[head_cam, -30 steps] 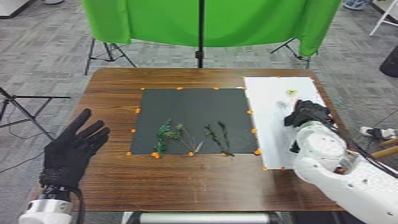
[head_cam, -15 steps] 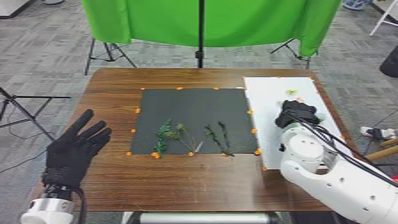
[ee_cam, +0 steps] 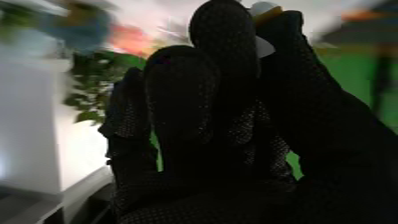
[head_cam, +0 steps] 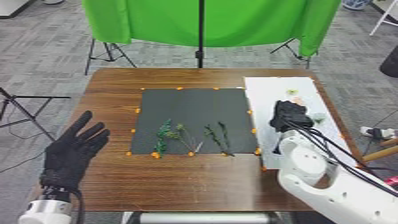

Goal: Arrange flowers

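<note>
head view: the r. hand [head_cam: 286, 117] is over the white sheet [head_cam: 275, 91], right of centre in the frame, w/ its arm coming from lower right. a pink bloom [head_cam: 298, 101] lies just above its fingers, a small yellow-green bloom [head_cam: 291, 92] higher up nr the sheet's top edge, & a pale green piece [head_cam: 319, 118] just to the hand's right. the l. hand [head_cam: 67, 157] is at lower left, fingers straight & apart, nothing in it, well clear of the work. the dark mat [head_cam: 191, 107] is mid-frame on the brown wooden table [head_cam: 178, 182]; in its lower half are a leafy green sprig [head_cam: 163, 136], a thin branching sprig [head_cam: 187, 138] & two darker sprigs [head_cam: 218, 137], side by side, roughly upright in the frame.

r. wrist view: r. hand's thumb & nearest finger are together on a white-and-yellow flower [ee_cam: 266, 47], w/ bits of white & yellow peeking out btwn them; stem hidden, can't tell how deep the grip is. blurry green leaves [ee_cam: 87, 82] sit past the fingers on the side away from the thumb.

step in hand, my read: carrying a bloom from the sheet toward the dark mat. next: move left over the mat, pick a free spot by the sprigs, lower till the flower touches, then ease thumb & finger apart & lift straight off, as light petals may cling to glove fabric. blooms left on sheet prob. come after.
</note>
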`<state>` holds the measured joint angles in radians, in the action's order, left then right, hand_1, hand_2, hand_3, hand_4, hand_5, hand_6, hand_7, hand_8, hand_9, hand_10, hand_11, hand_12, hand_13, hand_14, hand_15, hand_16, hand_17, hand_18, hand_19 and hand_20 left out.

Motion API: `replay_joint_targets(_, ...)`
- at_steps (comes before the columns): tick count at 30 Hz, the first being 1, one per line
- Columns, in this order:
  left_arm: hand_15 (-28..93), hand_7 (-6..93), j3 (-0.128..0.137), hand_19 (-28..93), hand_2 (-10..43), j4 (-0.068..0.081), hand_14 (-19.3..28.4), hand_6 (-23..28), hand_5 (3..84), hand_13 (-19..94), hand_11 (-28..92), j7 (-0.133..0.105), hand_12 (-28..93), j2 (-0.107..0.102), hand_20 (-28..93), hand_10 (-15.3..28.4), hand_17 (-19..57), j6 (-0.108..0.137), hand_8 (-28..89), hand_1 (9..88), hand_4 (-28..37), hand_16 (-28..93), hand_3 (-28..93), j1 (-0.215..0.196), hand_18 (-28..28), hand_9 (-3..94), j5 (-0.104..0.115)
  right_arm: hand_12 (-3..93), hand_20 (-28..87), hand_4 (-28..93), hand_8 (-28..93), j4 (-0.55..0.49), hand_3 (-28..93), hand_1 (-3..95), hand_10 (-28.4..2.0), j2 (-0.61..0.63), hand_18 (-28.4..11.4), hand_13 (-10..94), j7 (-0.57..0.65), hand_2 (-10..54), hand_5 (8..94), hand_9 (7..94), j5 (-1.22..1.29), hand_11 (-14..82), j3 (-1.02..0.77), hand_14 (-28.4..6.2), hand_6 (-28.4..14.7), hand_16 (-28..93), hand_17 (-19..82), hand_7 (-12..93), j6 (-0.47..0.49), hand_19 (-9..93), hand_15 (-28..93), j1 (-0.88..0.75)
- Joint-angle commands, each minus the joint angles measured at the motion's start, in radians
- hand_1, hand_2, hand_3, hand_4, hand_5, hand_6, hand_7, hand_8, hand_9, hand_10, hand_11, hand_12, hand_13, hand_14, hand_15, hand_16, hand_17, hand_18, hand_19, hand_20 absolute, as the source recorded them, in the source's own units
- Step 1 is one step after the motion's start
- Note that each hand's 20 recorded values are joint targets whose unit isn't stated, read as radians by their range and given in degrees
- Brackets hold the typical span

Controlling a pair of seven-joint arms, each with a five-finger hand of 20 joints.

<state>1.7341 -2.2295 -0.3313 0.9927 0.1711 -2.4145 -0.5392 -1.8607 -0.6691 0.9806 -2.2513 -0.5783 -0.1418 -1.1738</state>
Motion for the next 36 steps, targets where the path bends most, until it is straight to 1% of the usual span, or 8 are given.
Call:
replay_joint_targets(1,41,10.7,0.015,52,5.8,0.002,27.1,6.7,33.0,20,18,-0.022,9,-0.009,4,19.3,-12.2,-0.003,-10,22.9,-26.6,-9,81,-0.012,24.4,32.4,0.007,32.2,36,-28,2,-0.076,66,58.0,-7.4,-0.18,-22.1,80,-0.137,-9.5,87.8,92.3,0.01,24.4,0.088,-6.0,1.4,22,32,16,-0.048,85,64,0.144)
replay_joint_targets(3,41,10.7,0.02,52,5.9,0.002,27.1,6.7,33.0,20,18,-0.016,9,-0.009,4,19.3,-12.2,-0.007,-10,22.8,-26.6,-9,81,-0.006,24.4,32.4,0.005,32.0,36,-28,2,-0.064,67,57.7,-7.4,-0.239,-21.9,80,-0.174,-9.5,87.7,92.2,0.007,24.7,0.131,-6.0,1.3,22,32,16,-0.042,85,65,0.181)
replay_joint_targets(5,41,10.7,0.014,52,5.8,-0.002,27.1,6.7,33.0,21,18,-0.052,9,-0.033,4,19.4,-12.2,0.009,-10,22.8,-26.7,-8,81,-0.018,24.4,32.4,0.019,32.0,36,-28,2,-0.041,67,57.4,-7.4,-0.303,-21.8,79,-0.233,-9.5,87.7,92.1,0.024,25.0,0.166,-6.0,1.4,22,32,16,-0.033,85,65,0.212)
replay_joint_targets(9,41,10.8,0.014,52,5.9,0.002,27.1,6.7,33.0,21,18,-0.069,9,-0.053,4,19.4,-11.8,0.003,-10,22.6,-26.8,-8,81,-0.005,24.5,32.4,0.025,31.9,37,-28,2,0.037,68,56.5,-7.5,-0.429,-21.5,78,-0.304,-9.5,87.2,91.4,0.009,26.4,0.254,-6.1,1.6,22,31,16,-0.052,85,66,0.281)
replay_joint_targets(16,42,10.6,0.023,53,6.0,0.011,27.2,6.7,33.0,21,18,-0.043,9,-0.063,5,19.4,-11.7,-0.006,-10,22.3,-27.1,-8,81,0.055,25.0,32.6,0.014,30.0,38,-28,2,0.197,68,55.2,-7.7,-0.587,-21.5,77,-0.377,-9.5,86.2,89.5,-0.009,32.3,0.36,-6.2,2.4,22,30,17,-0.041,85,69,0.359)
replay_joint_targets(24,42,10.7,-0.013,53,6.0,0.042,27.2,6.7,33.1,21,18,-0.04,9,-0.09,5,19.5,-11.7,-0.021,-10,22.3,-27.3,-9,81,0.153,25.0,32.7,0.015,28.5,39,-28,1,0.276,67,53.9,-7.9,-0.607,-21.6,76,-0.326,-9.5,85.6,88.0,0.016,36.0,0.532,-6.5,2.7,22,29,16,-0.052,84,70,0.473)
replay_joint_targets(26,42,10.7,-0.036,53,6.0,0.05,27.2,6.6,33.1,21,18,-0.085,9,-0.112,5,19.4,-11.7,-0.011,-10,22.3,-27.3,-9,81,0.161,24.9,32.7,0.034,27.0,39,-28,0,0.288,67,53.3,-8.0,-0.61,-21.6,75,-0.313,-9.5,84.6,87.2,0.038,37.9,0.562,-6.5,2.8,21,29,16,-0.035,84,70,0.501)
replay_joint_targets(36,42,10.6,-0.049,53,5.9,0.058,27.2,6.7,33.2,21,18,-0.098,9,-0.132,5,19.4,-11.7,-0.004,-10,22.3,-27.2,-9,81,0.176,24.9,32.7,0.051,23.9,42,-28,-6,0.291,72,44.2,-9.2,-0.616,-22.9,70,-0.341,-9.5,72.9,80.6,0.033,44.1,0.482,-8.1,2.8,20,25,15,0.169,82,74,0.455)
